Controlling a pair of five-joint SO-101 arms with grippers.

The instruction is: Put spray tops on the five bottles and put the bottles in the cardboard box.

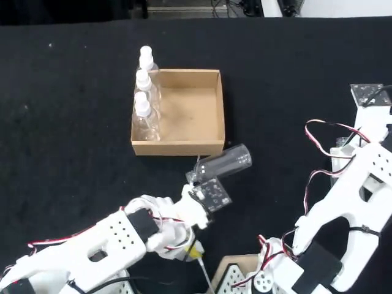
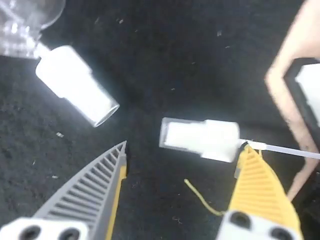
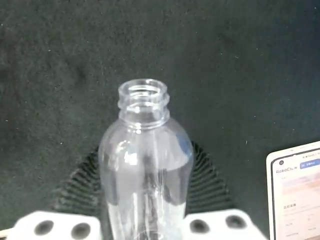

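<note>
Observer: Grippers first. What do you have on the left?

Operator: On my left wrist feed the left gripper (image 2: pixel 184 146) is spread wide above the black table (image 1: pixel 73 122), with one grey finger (image 2: pixel 95 185) and one yellow finger (image 2: pixel 257 185). A loose spray top (image 2: pixel 200 137) lies on its side between them. The yellow fingertip touches the end where its thin dip tube (image 2: pixel 290 150) runs off. I'm not gripping anything with that hand.

Observer: And the right?

Operator: The right gripper (image 3: pixel 146 155) is closed on an uncapped bottle (image 3: pixel 144 120), clear plastic, with the fingers pressed to either side of its body. The threaded neck is open and points away from the wrist. A phone (image 3: pixel 295 190) lies on the table beside it.

Observer: Where does the box stand?

Operator: From the high camera, the cardboard box (image 1: pixel 214 110) sits at upper centre of the frame. Three capped bottles stand in a row against its left wall: one nearest the front (image 1: pixel 147 119), one in the middle (image 1: pixel 146 86) and one at the back (image 1: pixel 147 61). A lying bottle (image 1: pixel 225 162) rests on its side on the table just below the box's lower right corner. Its white cap (image 2: pixel 75 85) shows on my left wrist feed, near the loose spray top but apart from it.

Observer: And the arms?

Operator: My left arm (image 1: pixel 110 236) comes in from the lower left. My right arm (image 1: pixel 355 184) fills the right edge down to the lower right.
</note>
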